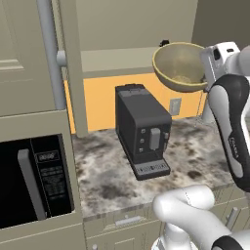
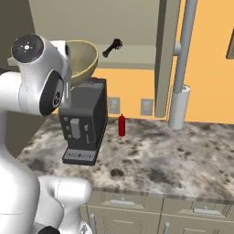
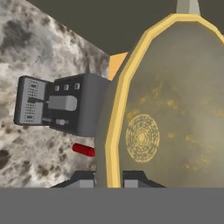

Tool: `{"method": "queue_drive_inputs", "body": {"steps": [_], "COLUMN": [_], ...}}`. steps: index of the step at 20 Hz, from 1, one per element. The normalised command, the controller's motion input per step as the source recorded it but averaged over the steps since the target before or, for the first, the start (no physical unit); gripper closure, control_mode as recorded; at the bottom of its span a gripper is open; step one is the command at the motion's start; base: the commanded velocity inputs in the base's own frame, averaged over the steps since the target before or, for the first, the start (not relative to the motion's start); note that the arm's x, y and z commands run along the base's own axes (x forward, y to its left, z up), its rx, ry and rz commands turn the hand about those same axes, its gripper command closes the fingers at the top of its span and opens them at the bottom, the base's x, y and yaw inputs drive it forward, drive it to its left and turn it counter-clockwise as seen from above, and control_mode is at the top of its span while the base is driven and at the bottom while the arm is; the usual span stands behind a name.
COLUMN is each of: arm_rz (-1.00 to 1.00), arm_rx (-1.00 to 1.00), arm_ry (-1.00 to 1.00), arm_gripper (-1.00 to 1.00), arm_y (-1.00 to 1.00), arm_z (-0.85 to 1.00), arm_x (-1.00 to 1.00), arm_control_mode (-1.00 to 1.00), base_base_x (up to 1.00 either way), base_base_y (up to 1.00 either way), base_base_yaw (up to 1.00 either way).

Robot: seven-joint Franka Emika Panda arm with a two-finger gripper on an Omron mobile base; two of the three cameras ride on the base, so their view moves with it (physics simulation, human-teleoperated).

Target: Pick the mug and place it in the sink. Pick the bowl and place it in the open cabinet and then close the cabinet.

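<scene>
The fingers (image 3: 108,177) are clenched on the rim of the bowl (image 1: 180,66), held tilted in the air above the coffee machine (image 1: 142,129), apparently level with the cabinet (image 1: 29,58) shelf for stowing.

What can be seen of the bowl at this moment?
The bowl is large, round and tan-beige, with a thin yellowish rim and a mottled inside marked by concentric rings at the bottom. It is tilted somewhat, held up in the air above the coffee machine. The gripper is shut on its rim.
</scene>
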Motion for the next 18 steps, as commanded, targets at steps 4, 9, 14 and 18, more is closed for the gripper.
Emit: {"method": "queue_drive_inputs", "body": {"steps": [4, 9, 14, 18], "arm_rz": [-0.07, -0.02, 0.00, 0.00], "arm_rx": [0.00, 0.00, 0.00, 0.00], "arm_ry": [0.00, 0.01, 0.05, 0.02], "arm_gripper": [1.00, 1.00, 1.00, 1.00], "arm_y": [0.00, 0.00, 0.00, 0.01], "arm_z": [0.35, 0.30, 0.20, 0.03], "arm_x": [0.34, 0.41, 0.46, 0.51], "arm_control_mode": [-1.00, -1.00, -1.00, -1.00], "base_base_x": [0.00, 0.00, 0.00, 0.00], "base_base_y": [0.00, 0.00, 0.00, 0.00], "base_base_yaw": [0.00, 0.00, 0.00, 0.00]}}
